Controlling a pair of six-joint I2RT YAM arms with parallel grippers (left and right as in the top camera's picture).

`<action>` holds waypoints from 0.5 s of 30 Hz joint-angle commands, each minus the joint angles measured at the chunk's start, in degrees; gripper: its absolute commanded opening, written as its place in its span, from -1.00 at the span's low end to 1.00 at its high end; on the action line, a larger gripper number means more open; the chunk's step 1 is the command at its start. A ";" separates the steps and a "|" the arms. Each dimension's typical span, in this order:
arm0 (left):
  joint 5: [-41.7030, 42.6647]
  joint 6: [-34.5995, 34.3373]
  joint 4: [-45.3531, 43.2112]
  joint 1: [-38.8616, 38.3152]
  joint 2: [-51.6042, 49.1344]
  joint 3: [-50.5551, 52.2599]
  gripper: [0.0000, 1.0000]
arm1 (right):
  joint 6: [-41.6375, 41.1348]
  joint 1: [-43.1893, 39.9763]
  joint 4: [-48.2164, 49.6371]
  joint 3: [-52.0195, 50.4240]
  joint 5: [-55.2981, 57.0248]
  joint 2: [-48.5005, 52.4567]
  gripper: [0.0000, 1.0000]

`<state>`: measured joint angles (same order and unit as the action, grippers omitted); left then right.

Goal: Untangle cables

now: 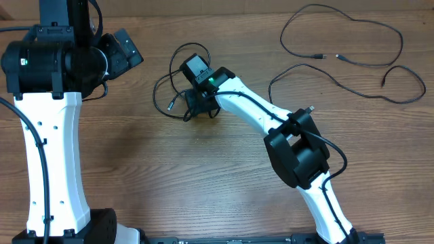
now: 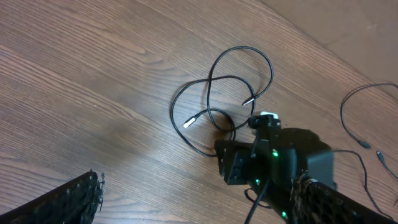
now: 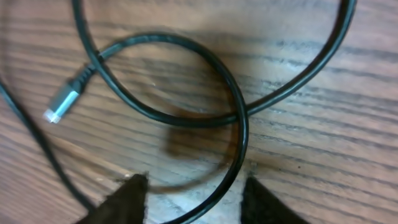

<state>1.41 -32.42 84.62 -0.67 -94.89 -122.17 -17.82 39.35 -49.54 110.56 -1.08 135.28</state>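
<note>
We've got the right gripper (image 3: 194,186) low over the table (image 1: 135,149) at the looped cable (image 2: 242,48) near the middle. Its fingers (image 3: 134,193) stand partly apart with 1 strand running between them, not pinched as far as we can see. Over on the left, the left gripper (image 2: 198,186) hangs wide open with nothing in it, while the other cables (image 1: 402,44) lie loose at the far right, one of them reaching right up beside the right arm.

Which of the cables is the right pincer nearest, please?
The looped cable mid-table, between the right pincer fingers; the other cables lie spread out apart.
</note>
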 commanded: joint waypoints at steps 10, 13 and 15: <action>-0.76 1.16 0.02 -0.11 -0.37 0.26 0.99 | -0.11 -0.09 0.22 0.00 2.54 1.38 -0.55; -0.76 1.16 0.17 -0.11 -0.37 0.26 0.99 | -0.11 -0.09 0.22 0.00 2.51 1.38 -0.84; -0.76 1.16 0.31 -0.11 -0.37 0.26 0.99 | -0.11 -0.09 -0.04 0.11 2.51 1.36 -0.93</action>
<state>1.41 -32.42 84.71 -0.67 -94.89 -122.17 -17.96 39.35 -49.56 110.54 0.64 136.38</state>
